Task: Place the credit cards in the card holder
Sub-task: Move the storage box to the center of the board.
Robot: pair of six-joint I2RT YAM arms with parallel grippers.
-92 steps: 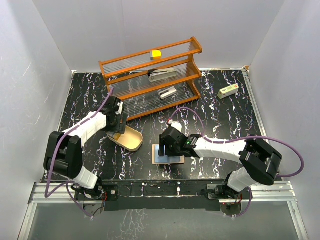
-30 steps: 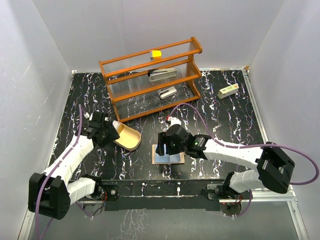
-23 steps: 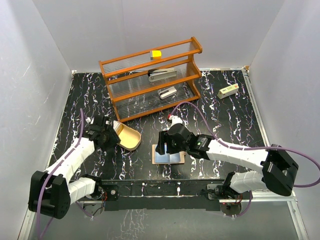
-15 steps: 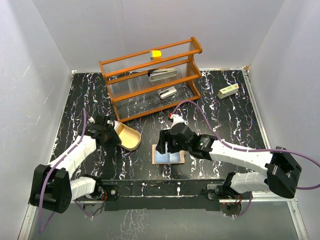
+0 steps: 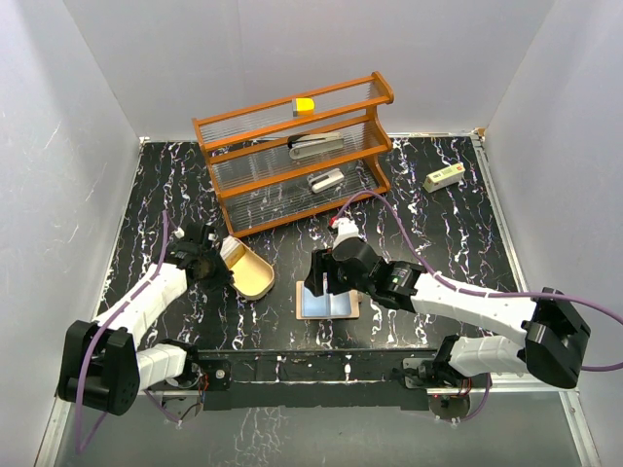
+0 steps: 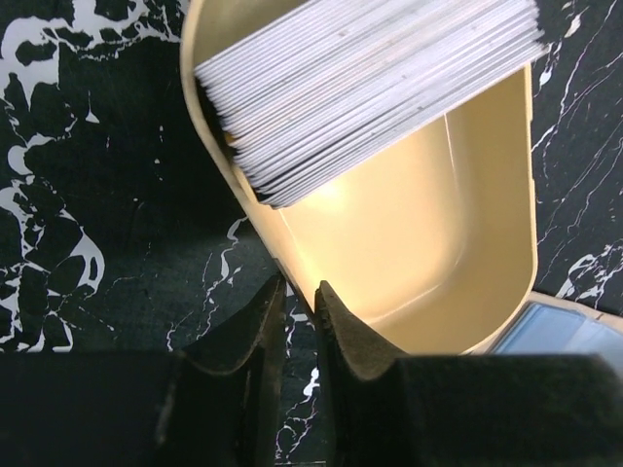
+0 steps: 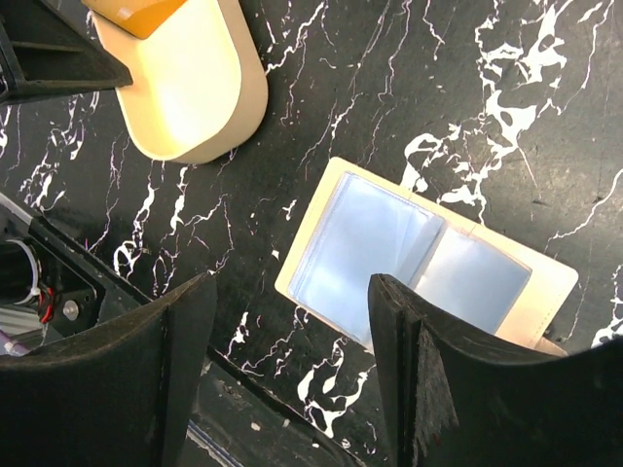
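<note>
The card holder, a tan oval tray, lies left of centre on the table. A stack of credit cards leans inside its far end, their pale edges fanned. My left gripper straddles the tray's near left wall, one finger inside and one outside, and is shut on it. In the top view, the left gripper is at the tray's left side. My right gripper hangs open and holds nothing, above an open tan wallet with clear sleeves.
An orange wooden rack stands at the back with grey stapler-like objects on its shelves and a yellow block on top. A small white box lies at the back right. White walls enclose the table on three sides.
My left gripper has narrowed from mostly open onto the tray's wall, and the tray has turned a little. The right gripper has risen over the wallet, still open.
</note>
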